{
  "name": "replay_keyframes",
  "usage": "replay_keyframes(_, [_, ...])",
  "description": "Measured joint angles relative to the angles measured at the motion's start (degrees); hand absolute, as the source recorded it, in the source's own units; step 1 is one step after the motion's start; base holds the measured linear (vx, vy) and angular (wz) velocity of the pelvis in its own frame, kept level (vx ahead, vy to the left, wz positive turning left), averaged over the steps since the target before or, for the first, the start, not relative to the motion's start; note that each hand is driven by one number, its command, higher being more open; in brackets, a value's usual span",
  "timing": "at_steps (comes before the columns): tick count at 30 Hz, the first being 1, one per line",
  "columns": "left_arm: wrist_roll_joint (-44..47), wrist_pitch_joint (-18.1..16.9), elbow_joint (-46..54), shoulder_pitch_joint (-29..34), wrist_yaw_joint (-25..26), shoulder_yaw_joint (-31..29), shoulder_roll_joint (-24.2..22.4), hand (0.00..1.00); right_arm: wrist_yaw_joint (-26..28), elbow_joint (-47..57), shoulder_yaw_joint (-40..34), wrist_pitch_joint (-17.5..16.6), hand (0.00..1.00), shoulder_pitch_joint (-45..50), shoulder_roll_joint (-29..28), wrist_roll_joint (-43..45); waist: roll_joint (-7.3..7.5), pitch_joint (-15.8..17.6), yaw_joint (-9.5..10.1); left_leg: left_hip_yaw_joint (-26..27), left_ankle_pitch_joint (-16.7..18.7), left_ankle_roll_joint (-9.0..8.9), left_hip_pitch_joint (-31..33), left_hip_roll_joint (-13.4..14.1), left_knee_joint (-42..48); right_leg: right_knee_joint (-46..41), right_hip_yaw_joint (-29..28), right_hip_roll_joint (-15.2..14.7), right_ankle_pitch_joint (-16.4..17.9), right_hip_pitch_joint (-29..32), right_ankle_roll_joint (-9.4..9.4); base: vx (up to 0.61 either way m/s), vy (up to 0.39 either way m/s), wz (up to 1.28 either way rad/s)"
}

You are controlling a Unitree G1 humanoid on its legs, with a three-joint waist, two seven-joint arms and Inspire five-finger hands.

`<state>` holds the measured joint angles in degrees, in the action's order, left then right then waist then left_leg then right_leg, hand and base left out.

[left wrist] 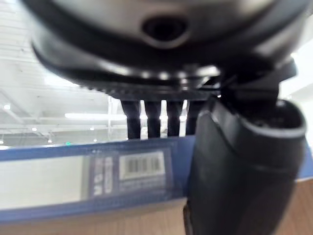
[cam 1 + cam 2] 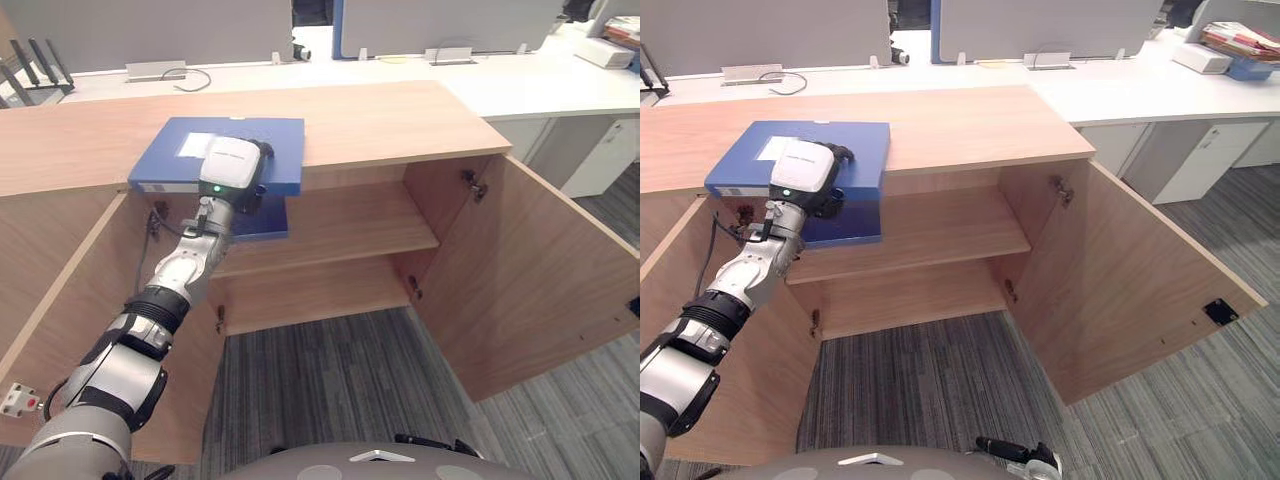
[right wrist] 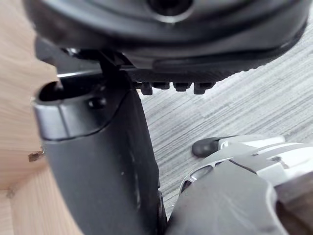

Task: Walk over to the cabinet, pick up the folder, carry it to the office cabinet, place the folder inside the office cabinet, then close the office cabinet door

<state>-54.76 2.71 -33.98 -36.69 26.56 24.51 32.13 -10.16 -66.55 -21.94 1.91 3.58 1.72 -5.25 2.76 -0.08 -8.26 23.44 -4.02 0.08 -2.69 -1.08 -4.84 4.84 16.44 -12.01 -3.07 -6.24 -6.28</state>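
The blue folder [image 2: 285,150] carries a white label [image 2: 197,145] on its upper cover, and the print on it is too small to read. In the left wrist view a long white label [image 1: 44,183] sits on the folder's spine. Just beside it stands a barcode [image 1: 142,165] with a row of small digits under it, but these are blurred. A dark strip [image 1: 99,176] with pale letters lies between them, and it also cannot be read.
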Motion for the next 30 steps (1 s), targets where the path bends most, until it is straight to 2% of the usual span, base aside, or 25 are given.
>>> replay_keyframes(2, [-0.25, 0.14, -0.60, -0.54, 1.62, -0.84, 0.01, 0.00, -0.02, -0.01, 0.00, 0.00, 1.00, 0.14, 0.00, 0.00, 0.02, 0.01, 0.10, 0.06, 0.29, -0.43, -0.09, 0.04, 0.00, 0.00, -0.09, 0.04, 0.00, -0.01, 0.01, -0.03, 0.004, -0.04])
replay_keyframes(7, [-2.27, 0.17, -3.89, -4.34, 1.89, -0.85, 0.53, 0.00, -0.11, -0.02, -0.01, -0.07, 1.00, 0.01, -0.01, 0.01, 0.03, 0.02, 0.05, 0.07, 0.28, -0.42, -0.20, 0.03, 0.00, 0.00, -0.10, 0.03, -0.04, -0.08, 0.06, -0.01, 0.000, 0.00])
replay_keyframes(16, [-2.89, -0.05, -4.29, -4.47, 1.86, -0.83, 1.68, 0.00, -0.11, -0.14, 0.02, -0.08, 1.00, 0.07, 0.00, 0.09, 0.22, 0.14, 0.09, -0.05, 0.25, -0.36, -0.78, 0.04, 0.01, 0.02, 0.03, 0.03, -0.01, -0.58, 0.09, 0.00, 0.000, 0.00])
replay_keyframes(18, [-2.61, 0.63, -0.98, -3.07, 1.33, -1.18, 1.73, 0.00, -0.16, -0.19, 0.20, -0.08, 1.00, 0.11, 0.00, 0.65, 0.33, 0.22, 0.14, -0.20, 0.24, -0.35, -0.78, 0.01, 0.00, 0.01, 0.17, 0.02, 0.03, -0.65, 0.15, -0.01, 0.000, 0.02])
replay_keyframes(19, [-1.65, 1.42, 7.49, 1.60, 1.08, -3.20, 1.46, 0.00, -0.25, -0.27, 0.55, -0.05, 1.00, 0.18, -0.02, 1.37, 0.40, 0.27, 0.15, -0.61, 0.24, -0.35, -0.77, -0.07, -0.01, 0.01, 0.46, -0.04, 0.26, -0.75, 0.46, -0.01, 0.001, 0.05])
replay_keyframes(20, [-1.64, 1.43, 9.21, 2.49, 1.09, -3.45, 1.39, 0.00, -0.28, -0.28, 0.62, -0.05, 1.00, 0.21, -0.02, 1.37, 0.42, 0.28, 0.19, -0.70, 0.25, -0.35, -0.78, -0.08, -0.01, 0.01, 0.49, -0.05, 0.26, -0.76, 0.46, 0.00, -0.001, 0.07])
replay_keyframes(21, [-1.64, 1.14, 15.05, 5.57, 1.10, -3.67, 0.99, 0.00, -0.38, -0.33, 0.79, -0.03, 1.00, 0.33, 0.01, 1.36, 0.53, 0.35, 0.35, -1.24, 0.25, -0.36, -0.77, -0.14, -0.03, 0.00, 0.71, -0.06, 0.41, -0.86, 0.67, 0.01, -0.003, 0.07])
replay_keyframes(23, [-1.67, -0.39, 23.12, 10.42, 1.06, -3.45, -0.64, 0.00, -0.47, -0.49, 1.29, 0.00, 1.00, 0.31, 0.15, 1.34, 0.60, 0.38, 0.96, -1.67, 0.25, -0.36, -0.77, -0.23, -0.04, 0.00, 1.03, -0.11, 0.41, -1.06, 0.67, 0.00, -0.003, 0.08])
replay_keyframes(28, [-1.64, -4.87, 33.06, 16.16, 0.61, -2.23, -3.51, 0.00, -0.48, -0.71, 2.20, 0.18, 1.00, 0.31, 0.43, 1.24, 0.55, 0.36, 1.84, -2.22, 0.27, -0.38, -0.91, -0.31, -0.17, 0.00, 1.50, -0.16, 0.78, -1.46, 1.21, -0.02, 0.001, 0.05])
replay_keyframes(30, [-1.33, -6.62, 35.81, 18.03, 0.59, -2.23, -5.15, 0.00, -0.47, -0.73, 2.47, 0.25, 1.00, 0.33, 0.59, 1.22, 0.40, 0.26, 1.89, -2.60, 0.66, -0.89, -1.18, -0.34, -0.30, 0.00, 1.83, -0.17, 1.03, -1.95, 1.57, -0.04, 0.005, 0.07])
